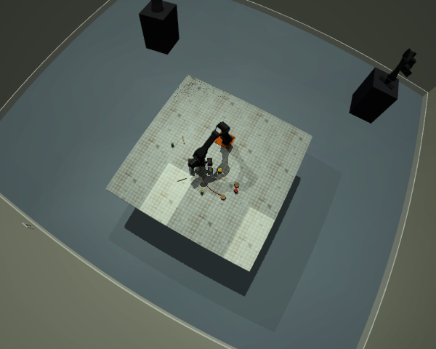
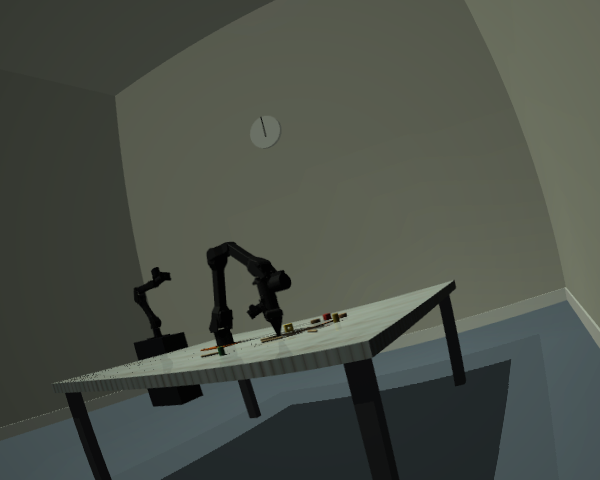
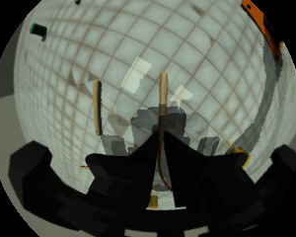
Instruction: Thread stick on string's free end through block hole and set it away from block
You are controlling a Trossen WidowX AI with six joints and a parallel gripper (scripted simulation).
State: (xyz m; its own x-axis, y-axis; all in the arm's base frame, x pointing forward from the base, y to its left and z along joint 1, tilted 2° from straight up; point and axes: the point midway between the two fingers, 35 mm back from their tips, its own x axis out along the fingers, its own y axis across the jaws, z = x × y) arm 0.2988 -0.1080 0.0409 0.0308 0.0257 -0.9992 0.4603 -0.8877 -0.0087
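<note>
My gripper (image 2: 278,334) (image 3: 160,133) is low at the table, its fingertips shut on the thin wooden stick (image 3: 164,90) (image 2: 268,339) near its string end. The stick points forward from the fingertips. The brown string (image 1: 211,190) (image 3: 161,170) runs back between the fingers and curves to the round wooden button (image 1: 223,197) on the table. The small yellow block (image 1: 219,170) (image 2: 288,325) stands on the table to the side of the gripper, apart from it. Its hole faces the exterior view. In the top view the arm hides the fingertips.
A loose stick (image 1: 182,179) (image 3: 97,109) lies beside the held one. Another stick (image 1: 183,139) lies near a green cylinder (image 1: 172,145) (image 3: 37,30). A yellow cylinder (image 1: 201,192) (image 3: 154,201), a red object (image 1: 235,190) and a second wooden disc (image 1: 236,185) are near the button.
</note>
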